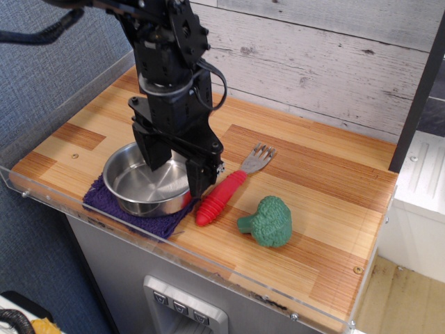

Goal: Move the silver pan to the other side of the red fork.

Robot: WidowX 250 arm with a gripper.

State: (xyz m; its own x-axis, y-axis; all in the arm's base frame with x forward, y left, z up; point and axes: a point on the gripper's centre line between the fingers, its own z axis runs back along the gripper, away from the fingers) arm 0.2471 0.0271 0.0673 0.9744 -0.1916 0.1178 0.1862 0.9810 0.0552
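— Where is the small round shiny steel pan right now?

— It sits on a dark purple cloth near the front left corner of the striped wooden tabletop, close to the clear front edge. The toy fork with the ribbed red handle and grey tines lies just beside it, toward the right edge, tines pointing to the back wall.

— And your jaws?

— My black gripper hangs over the pan's right-hand rim with its jaws spread: one finger stands inside the bowl, the other outside, between pan and fork. I cannot tell whether either one touches the rim.

— Anything else nearby?

— A green broccoli toy rests near the fork's handle, further right.
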